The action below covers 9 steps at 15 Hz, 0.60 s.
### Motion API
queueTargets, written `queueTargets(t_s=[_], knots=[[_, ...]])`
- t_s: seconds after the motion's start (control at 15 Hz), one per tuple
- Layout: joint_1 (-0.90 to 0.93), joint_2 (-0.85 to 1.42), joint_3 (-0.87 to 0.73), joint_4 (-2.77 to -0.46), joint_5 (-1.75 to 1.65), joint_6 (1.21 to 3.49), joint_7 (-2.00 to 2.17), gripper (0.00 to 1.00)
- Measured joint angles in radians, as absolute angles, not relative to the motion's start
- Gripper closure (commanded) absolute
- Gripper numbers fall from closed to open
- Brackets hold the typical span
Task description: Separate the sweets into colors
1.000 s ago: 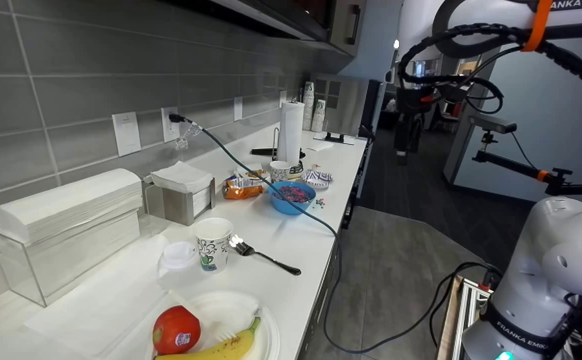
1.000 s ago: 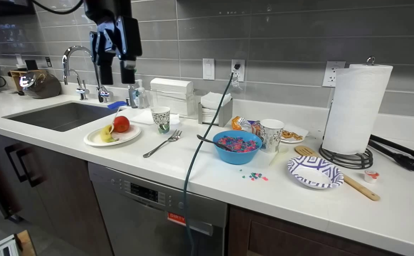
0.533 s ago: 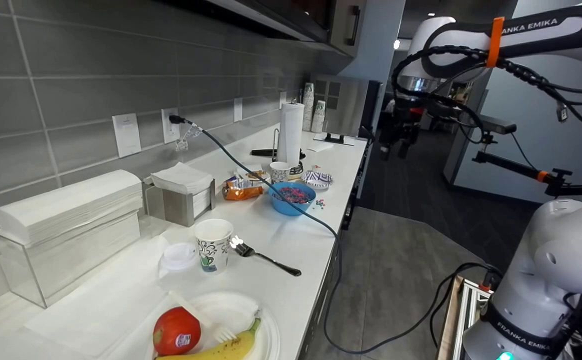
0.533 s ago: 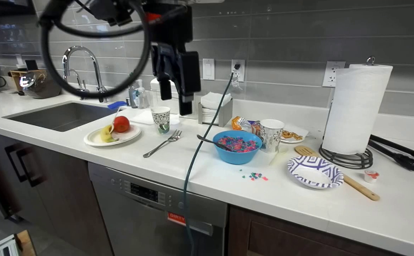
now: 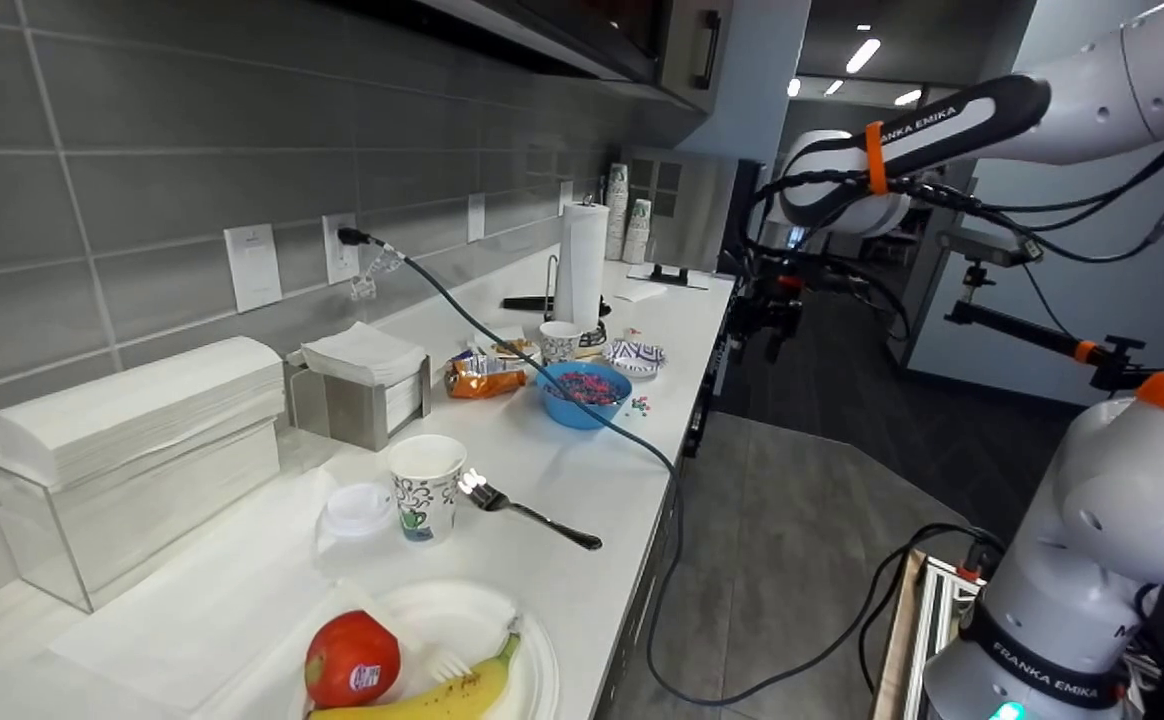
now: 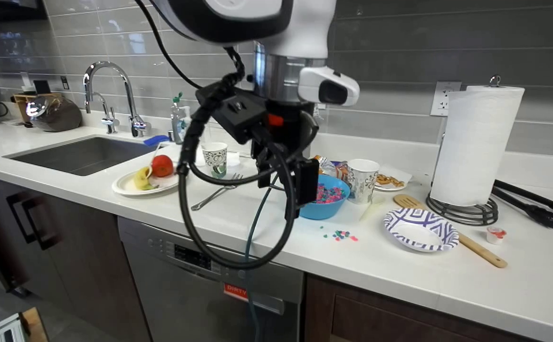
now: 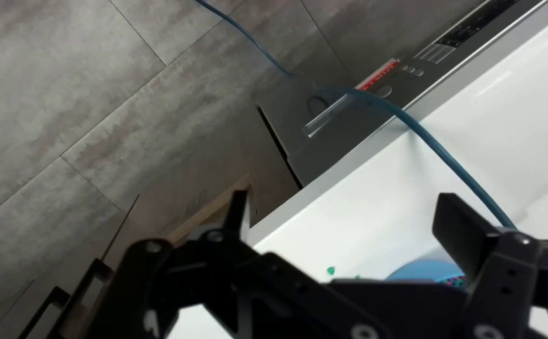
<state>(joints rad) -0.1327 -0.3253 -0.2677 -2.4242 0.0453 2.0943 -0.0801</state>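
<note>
The sweets are small pink, blue and green pieces. Most lie mixed in a blue bowl (image 6: 324, 212), also seen in an exterior view (image 5: 570, 411). A few loose sweets (image 6: 339, 235) lie on the counter in front of it. In the wrist view a green sweet (image 7: 331, 270) and part of the bowl (image 7: 417, 269) show past the fingers. My gripper (image 7: 344, 207) is open with nothing between its fingers. It hangs above the counter's front edge by the bowl (image 5: 755, 345), and in an exterior view it (image 6: 300, 190) hides the bowl's left part. A purple-patterned paper bowl (image 6: 419, 232) holds nothing.
A teal cable (image 7: 436, 146) runs from the wall outlet across the counter and over its edge. A paper cup (image 6: 363, 180), snack bag (image 5: 484, 380), wooden spatula (image 6: 483, 249), paper towel roll (image 6: 481, 147), fork (image 5: 542, 517) and fruit plate (image 6: 127, 186) stand around.
My gripper has come lower and moved towards the blue bowl, rightward in one exterior picture and leftward in another. The sweets and bowls have not moved.
</note>
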Motion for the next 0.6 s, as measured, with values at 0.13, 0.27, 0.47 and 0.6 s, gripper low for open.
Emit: queueTargets(t_s=[0.13, 0.27, 0.47, 0.6], knots=[[-0.134, -0.245, -0.263, -2.396, 0.045, 2.095, -0.094, 0.0], [-0.135, -0.238, -0.259, -2.391, 0.045, 2.095, -0.094, 0.0], [-0.14, -0.26, -0.258, -2.391, 0.045, 2.095, -0.094, 0.0], [-0.143, -0.263, -0.256, -2.391, 0.045, 2.095, -0.094, 0.0]])
